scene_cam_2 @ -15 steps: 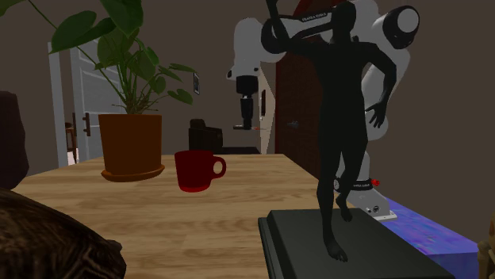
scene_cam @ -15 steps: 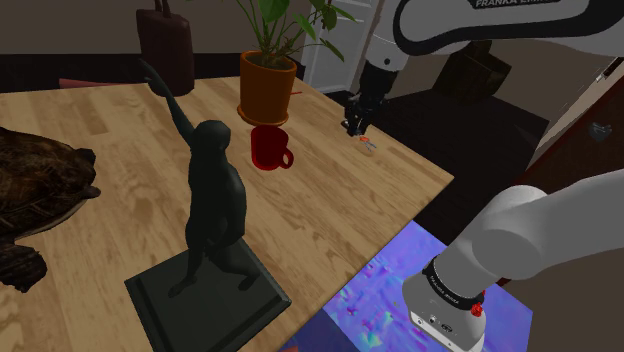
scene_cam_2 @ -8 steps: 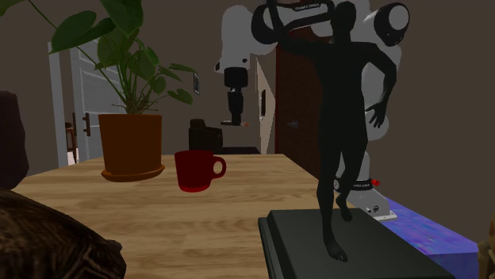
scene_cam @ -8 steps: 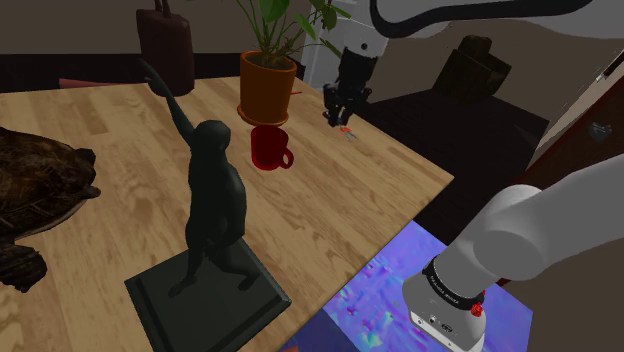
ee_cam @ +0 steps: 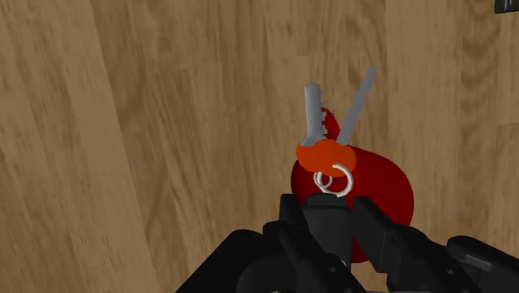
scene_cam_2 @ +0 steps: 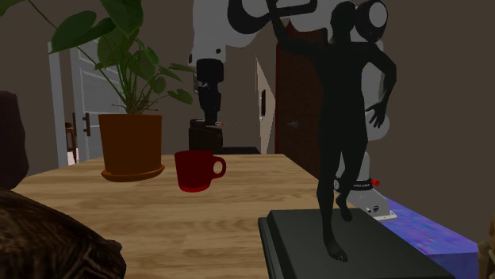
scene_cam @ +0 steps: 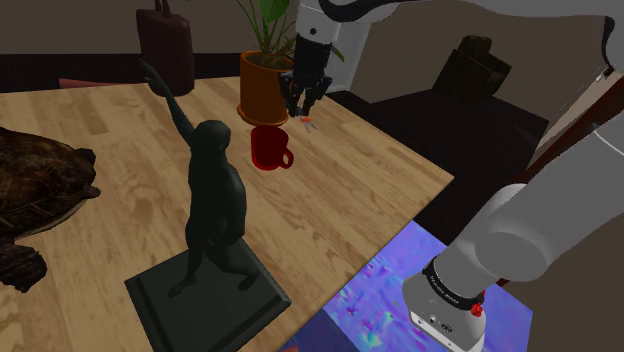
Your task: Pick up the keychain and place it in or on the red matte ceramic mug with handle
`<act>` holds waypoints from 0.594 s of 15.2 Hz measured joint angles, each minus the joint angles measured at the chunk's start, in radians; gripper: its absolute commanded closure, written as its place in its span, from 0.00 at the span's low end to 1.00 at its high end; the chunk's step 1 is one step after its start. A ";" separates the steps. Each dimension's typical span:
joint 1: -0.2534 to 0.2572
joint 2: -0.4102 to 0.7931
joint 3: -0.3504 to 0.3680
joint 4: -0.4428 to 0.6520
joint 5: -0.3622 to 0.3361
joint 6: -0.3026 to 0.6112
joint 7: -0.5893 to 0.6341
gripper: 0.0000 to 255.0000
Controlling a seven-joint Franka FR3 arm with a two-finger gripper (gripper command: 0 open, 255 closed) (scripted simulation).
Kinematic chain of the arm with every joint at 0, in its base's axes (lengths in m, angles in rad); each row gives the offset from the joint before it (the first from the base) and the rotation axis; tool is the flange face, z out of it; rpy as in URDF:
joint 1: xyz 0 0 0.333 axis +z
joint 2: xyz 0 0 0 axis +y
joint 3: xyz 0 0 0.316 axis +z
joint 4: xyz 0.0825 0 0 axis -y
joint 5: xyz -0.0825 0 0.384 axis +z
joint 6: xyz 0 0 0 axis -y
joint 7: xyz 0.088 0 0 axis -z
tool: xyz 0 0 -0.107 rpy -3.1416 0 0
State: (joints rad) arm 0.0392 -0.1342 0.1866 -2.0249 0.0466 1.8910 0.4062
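We've got our gripper (scene_cam: 303, 110) pinching the keychain (ee_cam: 328, 155) by its ring, up in the air roughly over the mug (scene_cam: 268, 148).

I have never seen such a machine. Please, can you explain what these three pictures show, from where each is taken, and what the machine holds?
These are simulator renders of a white robot arm on a stand beside a wooden table. One picture looks down over the table from beside the stand; another faces the arm across the table; the third comes from a camera on the arm's hand, looking along its black end effector. On the table stand a dark statue, a potted plant, a red mug and a brown turtle-like figure. The end effector is shut on a keychain, an orange tag with two grey keys, held in the air roughly over the mug.
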 measured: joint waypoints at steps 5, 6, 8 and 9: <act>0.027 0.145 0.037 0.150 -0.028 -0.007 0.074 1.00; 0.028 0.149 0.037 0.146 -0.029 0.002 0.076 1.00; 0.029 0.158 0.039 0.129 -0.031 0.027 0.080 1.00; 0.030 0.162 0.039 0.119 -0.031 0.040 0.081 1.00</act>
State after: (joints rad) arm 0.0689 0.0277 0.2259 -1.9055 0.0151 1.9315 0.4869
